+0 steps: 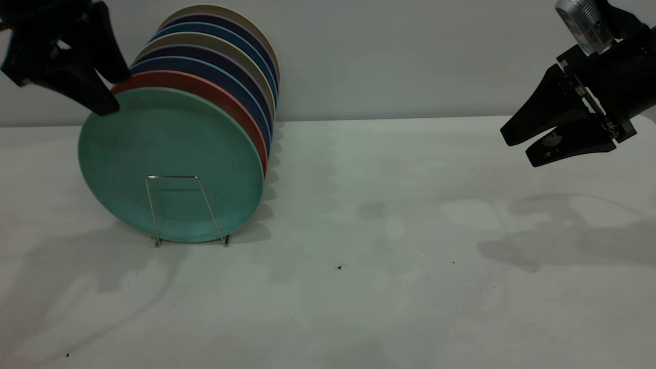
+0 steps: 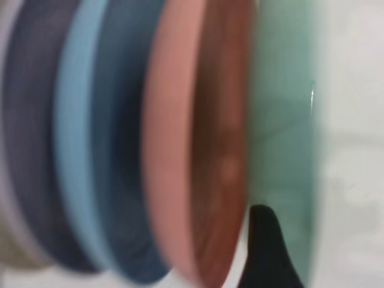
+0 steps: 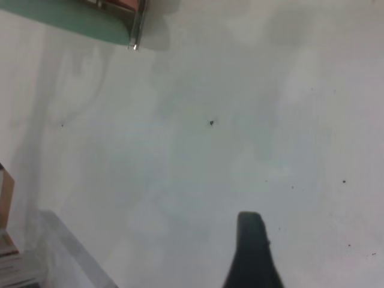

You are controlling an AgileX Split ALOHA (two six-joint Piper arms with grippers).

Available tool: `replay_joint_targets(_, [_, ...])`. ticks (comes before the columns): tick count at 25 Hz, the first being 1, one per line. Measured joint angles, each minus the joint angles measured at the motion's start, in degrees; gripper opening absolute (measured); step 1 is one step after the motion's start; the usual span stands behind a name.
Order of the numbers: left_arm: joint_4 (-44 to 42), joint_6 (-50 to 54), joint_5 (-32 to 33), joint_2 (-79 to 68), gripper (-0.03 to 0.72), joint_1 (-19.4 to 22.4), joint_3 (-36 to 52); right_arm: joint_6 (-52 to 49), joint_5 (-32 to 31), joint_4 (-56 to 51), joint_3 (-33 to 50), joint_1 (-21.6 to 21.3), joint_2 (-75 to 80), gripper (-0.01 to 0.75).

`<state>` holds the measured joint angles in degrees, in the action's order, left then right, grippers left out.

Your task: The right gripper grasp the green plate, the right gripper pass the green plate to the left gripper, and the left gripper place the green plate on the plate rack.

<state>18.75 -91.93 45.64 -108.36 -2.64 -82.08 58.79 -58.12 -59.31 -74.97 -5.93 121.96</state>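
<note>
The green plate stands upright at the front of the plate rack, behind the rack's front wire loop. My left gripper is at the plate's upper left rim, open, with one finger in front of the rim and one behind it. In the left wrist view one of its fingers sits between the green plate and the salmon-pink plate. My right gripper hangs open and empty above the table at the far right. The right wrist view shows one of its fingers and, far off, the green plate's edge.
Behind the green plate the rack holds a salmon-pink plate, then several dark blue and beige plates in a row toward the wall. The white table spreads between the rack and the right arm. The table's edge shows in the right wrist view.
</note>
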Motion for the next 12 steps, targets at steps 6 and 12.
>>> replay_joint_targets(6, [-4.82,10.84,-3.77,2.87,0.491,0.00,0.00,-0.39,0.05,0.02,0.00,0.00,0.00,0.581])
replay_joint_targets(12, [-9.88,41.72,-2.38,8.87,0.489,0.00,0.00,-5.20,0.05,5.04,0.00,0.00,0.00,0.581])
